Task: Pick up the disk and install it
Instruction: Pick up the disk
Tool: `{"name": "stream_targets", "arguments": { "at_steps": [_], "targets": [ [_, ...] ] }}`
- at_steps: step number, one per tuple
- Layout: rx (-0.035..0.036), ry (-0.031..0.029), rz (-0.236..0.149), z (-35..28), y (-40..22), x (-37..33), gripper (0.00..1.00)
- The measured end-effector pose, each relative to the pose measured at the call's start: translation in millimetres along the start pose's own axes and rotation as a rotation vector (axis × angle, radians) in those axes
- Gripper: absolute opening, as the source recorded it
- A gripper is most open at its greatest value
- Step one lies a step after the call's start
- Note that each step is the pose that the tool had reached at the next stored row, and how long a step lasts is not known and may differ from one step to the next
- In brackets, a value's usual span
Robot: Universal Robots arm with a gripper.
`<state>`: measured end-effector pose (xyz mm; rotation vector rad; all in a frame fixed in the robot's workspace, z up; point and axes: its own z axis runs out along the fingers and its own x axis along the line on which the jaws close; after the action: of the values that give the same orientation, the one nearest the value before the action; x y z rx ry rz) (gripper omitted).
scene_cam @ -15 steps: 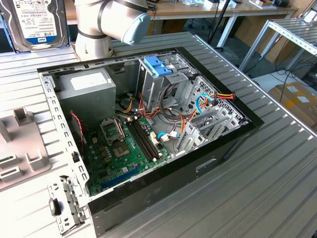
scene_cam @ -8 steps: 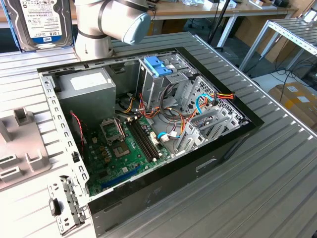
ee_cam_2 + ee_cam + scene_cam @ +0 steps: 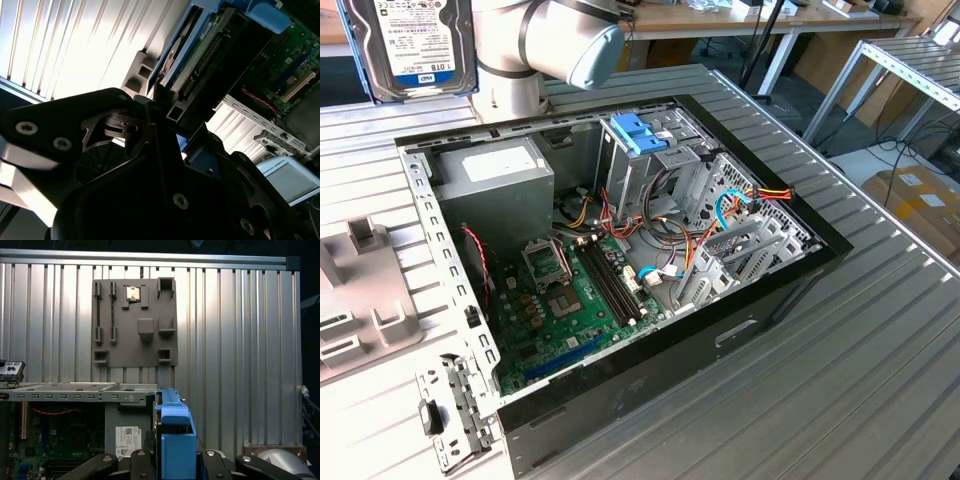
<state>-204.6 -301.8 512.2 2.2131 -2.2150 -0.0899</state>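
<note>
Though cut off in the exterior view, looked flat, silver, glossy-labelled: the disk (image 3: 408, 45). Found gripper (image 3: 165, 112) clenched on it, contact lost in shadow.

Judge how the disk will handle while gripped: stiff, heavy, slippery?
Probably rigid: the disk is a flat metal-cased slab and shows no sag held aloft. For the same reason it is likely dense for its size. Its smooth blue bracket, in the pincer, might slip under a light squeeze.

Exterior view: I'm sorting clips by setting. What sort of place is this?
Probably a robotics lab or workshop: an open computer case lies on a ribbed metal table, with workbenches and a cardboard box behind.
</note>
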Motion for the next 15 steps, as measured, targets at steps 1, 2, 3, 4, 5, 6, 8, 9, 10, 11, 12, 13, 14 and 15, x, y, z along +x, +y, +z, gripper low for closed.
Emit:
{"name": "stream_targets", "arguments": {
  "at_steps": [1,2,3,4,5,6,8,9,10,11,12,13,14,15],
  "targets": [
    [0.0,0.0,0.0,0.0,-1.0,0.0,0.36],
    [0.0,0.0,0.0,-0.1,-2.0,0.0,0.36],
    [-0.0001,0.0,0.0,-0.1,-3.3,0.0,0.36],
    [-0.0001,0.0,0.0,-0.2,-4.4,0.0,0.36],
    [-0.0001,0.0,0.0,-0.2,-5.8,0.0,0.36],
    [-0.0001,0.0,0.0,-0.3,-6.7,0.0,0.36],
    [-0.0001,0.0,0.0,-0.4,-10.2,0.0,0.36],
    [-0.0001,0.0,0.0,-0.4,-11.2,0.0,0.36],
    [-0.0001,0.0,0.0,-0.5,-12.2,0.0,0.36],
    [-0.0001,0.0,0.0,-0.6,-14.1,0.0,0.36],
    [-0.0001,0.0,0.0,-0.7,-15.7,0.0,0.36],
    [-0.0002,0.0,0.0,-0.7,-16.7,0.0,0.36],
    [-0.0001,0.0,0.0,-0.7,-17.7,0.0,0.36],
    [-0.0002,0.0,0.0,-0.8,-19.9,0.0,0.36]
  ]
}}
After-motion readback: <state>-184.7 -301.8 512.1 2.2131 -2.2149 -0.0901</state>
